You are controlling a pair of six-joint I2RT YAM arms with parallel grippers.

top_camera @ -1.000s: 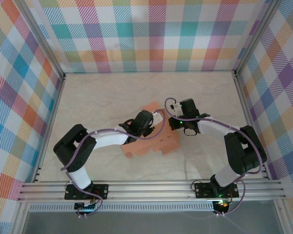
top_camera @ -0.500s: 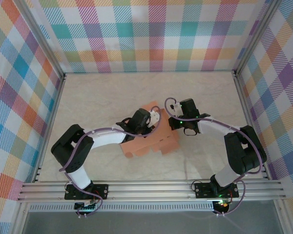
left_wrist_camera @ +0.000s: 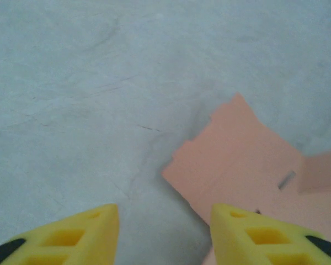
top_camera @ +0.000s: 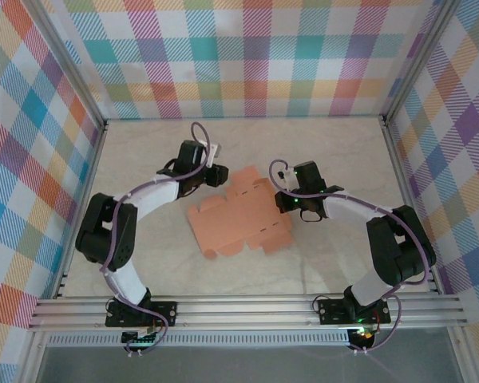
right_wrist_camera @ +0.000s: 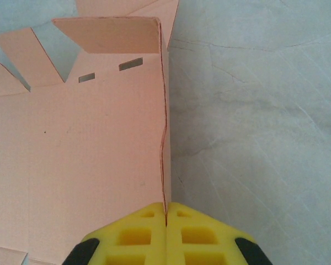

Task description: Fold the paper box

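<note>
The paper box is a salmon-orange die-cut sheet lying mostly flat in the middle of the table, tabs toward the back. My right gripper is at its right edge. In the right wrist view the yellow fingers are shut on a thin upright flap of the sheet, which rises from between the jaws. My left gripper hovers just off the sheet's back left corner. Its jaws stand open over bare table, with nothing between them and the sheet's corner to their right.
Plaid walls enclose the pale table on three sides. A metal rail runs along the near edge by the arm bases. Open tabletop lies behind and left of the sheet.
My left gripper has lifted off the sheet, swung back and left, and opened. The raised part of the sheet has dropped flat. The right gripper has held still.
</note>
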